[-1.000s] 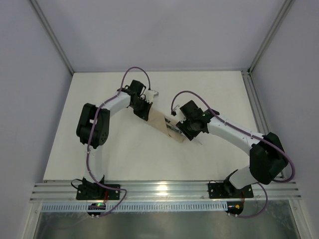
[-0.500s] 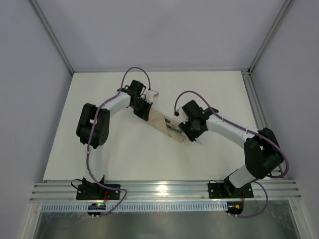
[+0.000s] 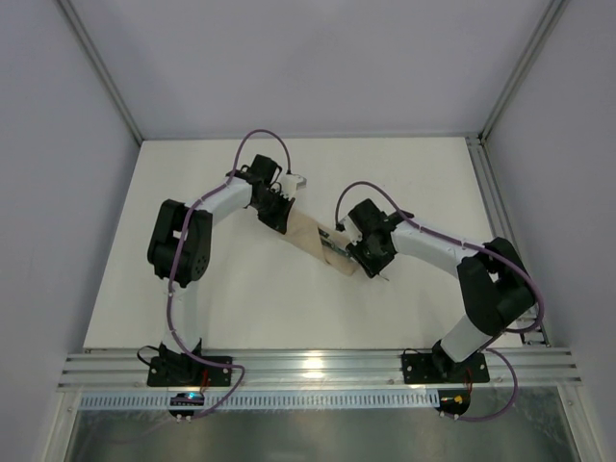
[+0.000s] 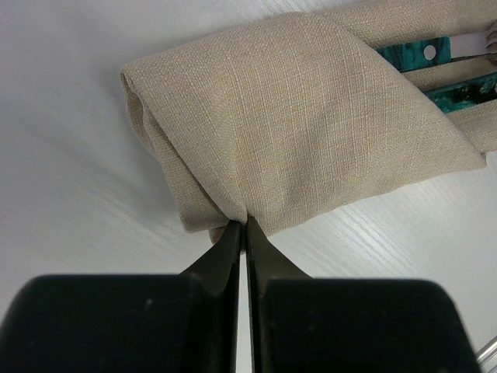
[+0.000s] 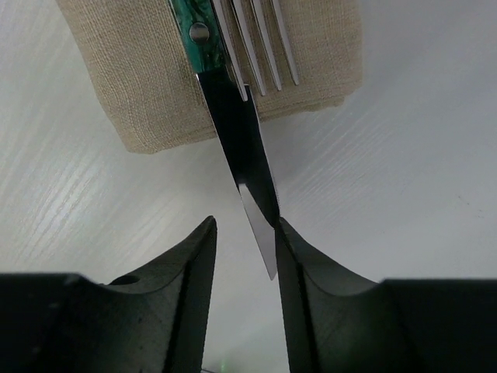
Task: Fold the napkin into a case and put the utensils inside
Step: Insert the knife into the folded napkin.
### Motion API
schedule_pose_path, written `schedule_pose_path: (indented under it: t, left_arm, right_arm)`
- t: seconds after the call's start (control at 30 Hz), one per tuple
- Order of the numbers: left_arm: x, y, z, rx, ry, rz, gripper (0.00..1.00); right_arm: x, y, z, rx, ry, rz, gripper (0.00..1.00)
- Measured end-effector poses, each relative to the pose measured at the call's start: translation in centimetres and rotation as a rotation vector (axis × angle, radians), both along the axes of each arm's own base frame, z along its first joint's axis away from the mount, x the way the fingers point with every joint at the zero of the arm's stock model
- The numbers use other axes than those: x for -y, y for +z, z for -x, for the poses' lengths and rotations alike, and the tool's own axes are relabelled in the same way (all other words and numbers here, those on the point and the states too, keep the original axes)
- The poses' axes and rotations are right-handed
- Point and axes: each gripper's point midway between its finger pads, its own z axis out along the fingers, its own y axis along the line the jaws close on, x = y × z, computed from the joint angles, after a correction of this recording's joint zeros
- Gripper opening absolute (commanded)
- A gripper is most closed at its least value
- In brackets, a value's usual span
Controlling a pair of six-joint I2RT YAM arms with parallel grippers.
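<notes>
R tool point(image 5: 245, 227) hung unclenched, straddling the knife point(image 5: 237, 124) blade; its long axis ran straight ahead into the case point(image 5: 116, 78). L tool point(image 4: 242, 233) pinched case's opp. end.

Matt coarse-woven cloth case point(image 4: 295, 116), glossy metal knife point(image 5: 245, 155) and fork point(image 5: 260, 47), polished teal handles point(image 5: 200, 31), faintly grained tabletop point(image 5: 388, 194)

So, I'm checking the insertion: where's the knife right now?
In the right wrist view the knife lies just left of the fork, handle on the case, blade sticking out between the open fingers of the right gripper.
</notes>
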Motion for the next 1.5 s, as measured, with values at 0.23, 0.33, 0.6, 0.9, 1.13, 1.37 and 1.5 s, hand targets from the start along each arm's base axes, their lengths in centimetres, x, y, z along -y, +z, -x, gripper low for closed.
schedule_pose_path:
  t: [0.23, 0.33, 0.6, 0.9, 1.13, 1.37, 1.5]
  left_arm:
    - [0.0, 0.0, 0.0, -0.001, -0.003, -0.002, 0.00]
    - [-0.1, 0.0, 0.0, -0.001, -0.001, -0.001, 0.00]
    - [-0.2, 0.0, 0.0, -0.002, -0.001, -0.002, 0.00]
    - [-0.3, 0.1, -0.1, 0.003, -0.010, -0.003, 0.00]
    - [-0.3, 0.2, -0.1, 0.003, -0.013, 0.000, 0.00]
    - [-0.4, 0.3, -0.2, 0.005, -0.015, 0.000, 0.00]
    - [-0.5, 0.3, -0.3, 0.004, -0.012, 0.001, 0.00]
  right_arm:
    - [0.4, -1.5, 0.3, -0.046, -0.004, 0.029, 0.27]
    - [0.4, -1.5, 0.3, -0.046, -0.006, 0.029, 0.27]
    - [0.4, -1.4, 0.1, -0.041, 0.002, 0.029, 0.16]
    - [0.5, -0.8, 0.1, -0.025, 0.006, 0.028, 0.04]
    - [0.3, 1.7, -0.3, 0.008, 0.009, 0.010, 0.04]
    - [0.7, 2.1, 0.1, -0.005, 0.007, 0.028, 0.24]
    - [-0.1, 2.5, -0.6, 0.022, 0.027, -0.007, 0.32]
